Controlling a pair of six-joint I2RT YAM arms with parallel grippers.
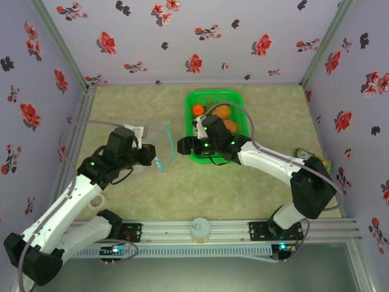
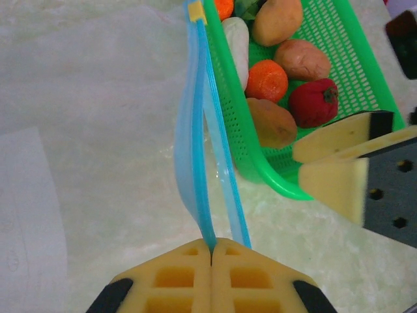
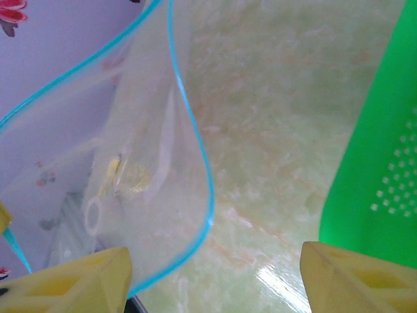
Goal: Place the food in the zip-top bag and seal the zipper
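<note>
Left gripper (image 2: 212, 259) clamped the rim of the zip-top bag (image 2: 191, 147); right gripper (image 3: 212, 279), open and empty, should pinch the opposite lip squarely.

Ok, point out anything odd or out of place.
Nothing spilled or damaged. The left hand pinches one end of the zipper, so the bag stands on edge with its mouth bowed open. The food is all in the basket. One stray: a snack packet by the right wall.
</note>
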